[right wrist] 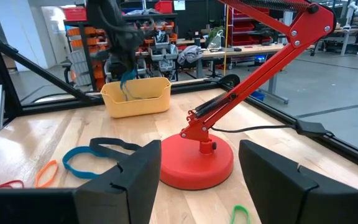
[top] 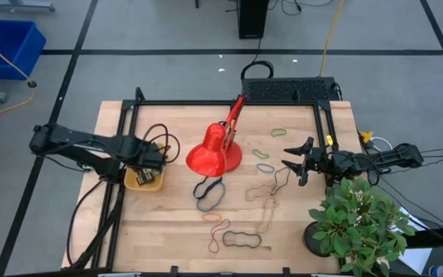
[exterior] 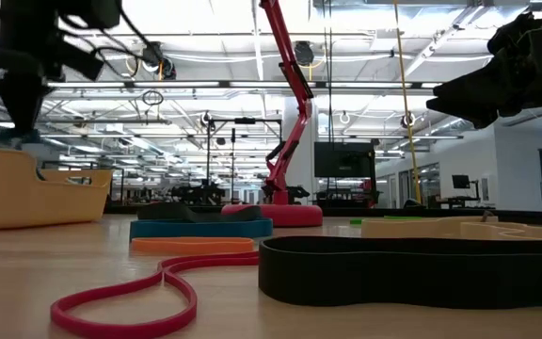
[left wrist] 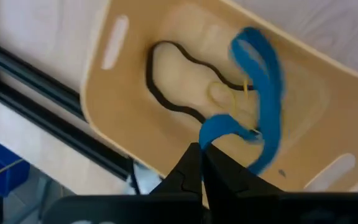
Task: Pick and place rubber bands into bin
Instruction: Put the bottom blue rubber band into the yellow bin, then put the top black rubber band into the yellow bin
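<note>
My left gripper (left wrist: 202,152) hangs over the yellow bin (top: 131,183) at the table's left, pointing steeply down, shut on a blue rubber band (left wrist: 263,81). A black band (left wrist: 166,93) and a thin tan one (left wrist: 219,93) lie on the bin's floor. More rubber bands lie flat on the wood: a dark one (top: 208,192), a black one (top: 241,239), a red one (top: 218,235), tan ones (top: 268,192) and a green one (top: 278,132). My right gripper (top: 297,160) stands open and level at the right, facing the lamp, holding nothing. My left gripper pinches the blue band at one end of its loop (left wrist: 215,127) between its two shut fingertips, coming from above. The band dangles slack below the fingers (right wrist: 127,84), its lower part inside the bin's walls. Whether it touches the bin's floor I cannot tell.
A red desk lamp (top: 214,150) stands mid-table between the bin and my right gripper. A potted plant (top: 360,223) fills the near right corner. Black frame rails (top: 125,138) run along the left side beside the bin. A blue crate (top: 10,46) sits on the floor far left.
</note>
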Controlling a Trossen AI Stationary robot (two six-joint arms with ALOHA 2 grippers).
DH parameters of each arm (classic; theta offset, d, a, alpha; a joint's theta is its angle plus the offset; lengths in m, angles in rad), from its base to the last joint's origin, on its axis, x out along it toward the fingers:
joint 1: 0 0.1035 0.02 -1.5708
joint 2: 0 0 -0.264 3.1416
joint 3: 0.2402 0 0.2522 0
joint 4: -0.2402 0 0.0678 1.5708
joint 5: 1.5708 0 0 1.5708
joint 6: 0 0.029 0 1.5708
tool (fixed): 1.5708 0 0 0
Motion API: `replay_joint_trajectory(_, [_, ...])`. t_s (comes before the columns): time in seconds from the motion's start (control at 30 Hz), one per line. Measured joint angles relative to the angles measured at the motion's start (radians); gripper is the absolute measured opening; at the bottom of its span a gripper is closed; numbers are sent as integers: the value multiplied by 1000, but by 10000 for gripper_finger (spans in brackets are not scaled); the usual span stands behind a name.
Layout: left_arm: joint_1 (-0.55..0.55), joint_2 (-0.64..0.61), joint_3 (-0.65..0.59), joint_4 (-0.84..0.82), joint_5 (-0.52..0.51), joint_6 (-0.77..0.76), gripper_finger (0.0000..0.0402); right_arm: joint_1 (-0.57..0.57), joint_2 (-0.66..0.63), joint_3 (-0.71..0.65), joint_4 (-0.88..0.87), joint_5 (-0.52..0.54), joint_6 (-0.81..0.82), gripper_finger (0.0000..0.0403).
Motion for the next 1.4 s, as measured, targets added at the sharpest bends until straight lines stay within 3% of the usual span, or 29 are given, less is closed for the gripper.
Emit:
replay_joint_trajectory(0.17, [6, 0, -72, 91, 19, 0, 21, 0, 0, 0, 0, 0, 0, 210])
replay_joint_trajectory(0.3, [6, 0, -92, 114, 15, -1, 11, 0, 0, 0, 0, 0, 0, 210])
replay_joint_trajectory(0.47, [6, 0, -100, 127, -81, -3, 8, 0, 0, 0, 0, 0, 0, 210])
replay_joint_trajectory(0.67, [6, 0, -100, 149, -143, -3, 56, 0, 0, 0, 0, 0, 0, 210])
replay_joint_trajectory(1.1, [6, 0, -100, 200, -141, -3, 131, 0, 0, 0, 0, 0, 0, 210])
replay_joint_trajectory(1.4, [6, 0, -45, 269, -95, -68, 154, 0, 0, 0, 0, 0, 0, 210])
